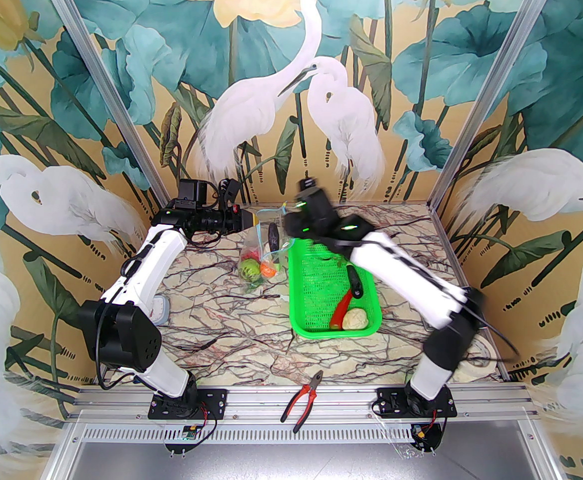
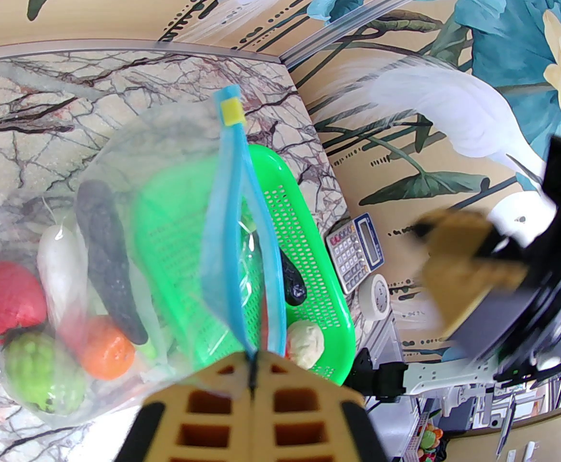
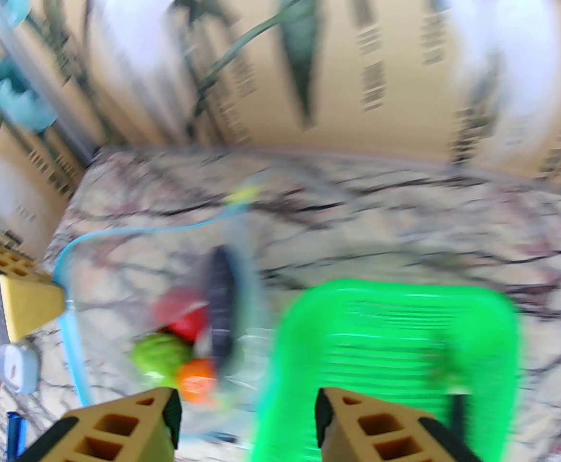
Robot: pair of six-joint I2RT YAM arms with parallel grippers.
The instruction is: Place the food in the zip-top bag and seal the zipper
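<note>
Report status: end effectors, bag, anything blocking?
Left end effector shut on zip-top bag at zipper. Right end effector open, empty. Eggplant, chili, cauliflower in basket.

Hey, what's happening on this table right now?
The left tool is pinching the zipper, holding the bag up with its mouth partly open. Five vegetables are inside. The right tool hovers open and empty above bag and basket. An eggplant, chili and cauliflower lie in the basket, not yet bagged.
</note>
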